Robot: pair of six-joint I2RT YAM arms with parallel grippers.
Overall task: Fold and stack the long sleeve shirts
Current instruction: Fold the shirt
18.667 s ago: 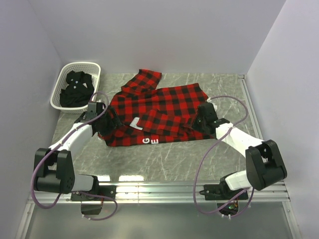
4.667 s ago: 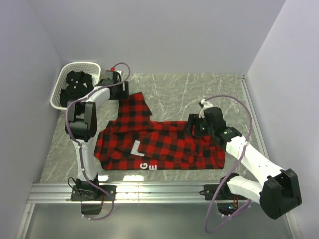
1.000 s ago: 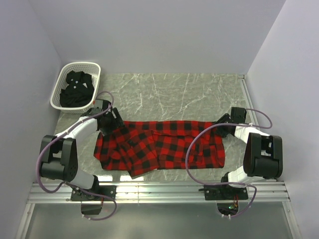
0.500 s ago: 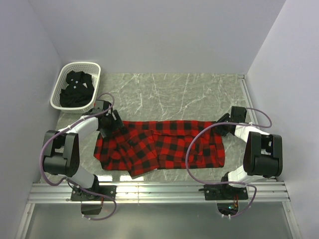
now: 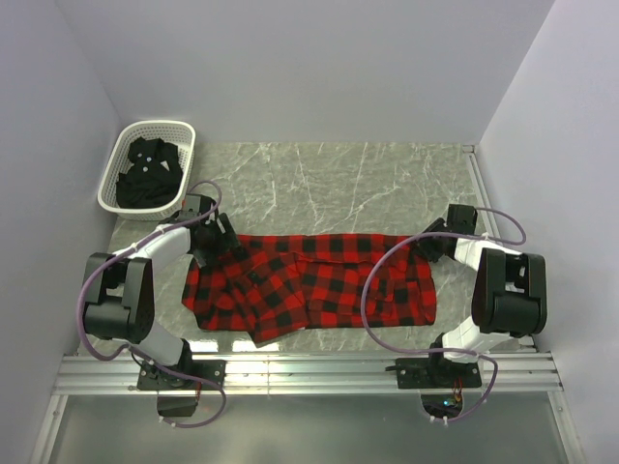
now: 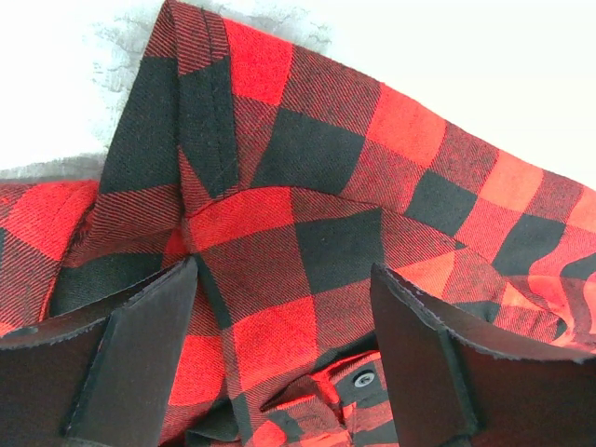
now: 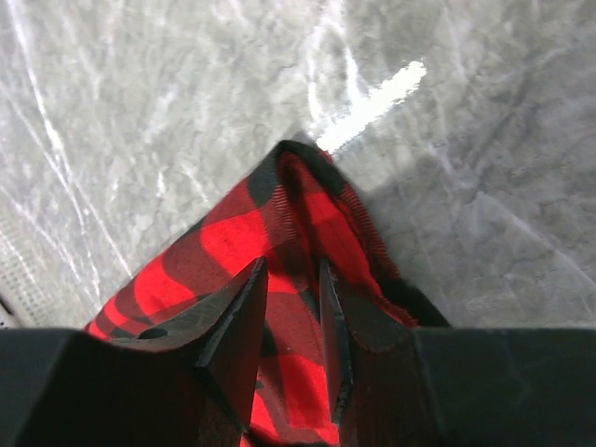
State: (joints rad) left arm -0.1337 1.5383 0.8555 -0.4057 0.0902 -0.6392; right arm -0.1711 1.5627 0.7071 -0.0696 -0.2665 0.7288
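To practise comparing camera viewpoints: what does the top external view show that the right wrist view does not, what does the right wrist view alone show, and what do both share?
Only the top external view: the whole flannel shirt spread out, the white basket holding a black shirt, and the left gripper at the flannel's left end. Only the right wrist view: a close view of the right gripper, fingers close together astride the flannel's folded corner. Both: red-and-black check cloth on the marble table.
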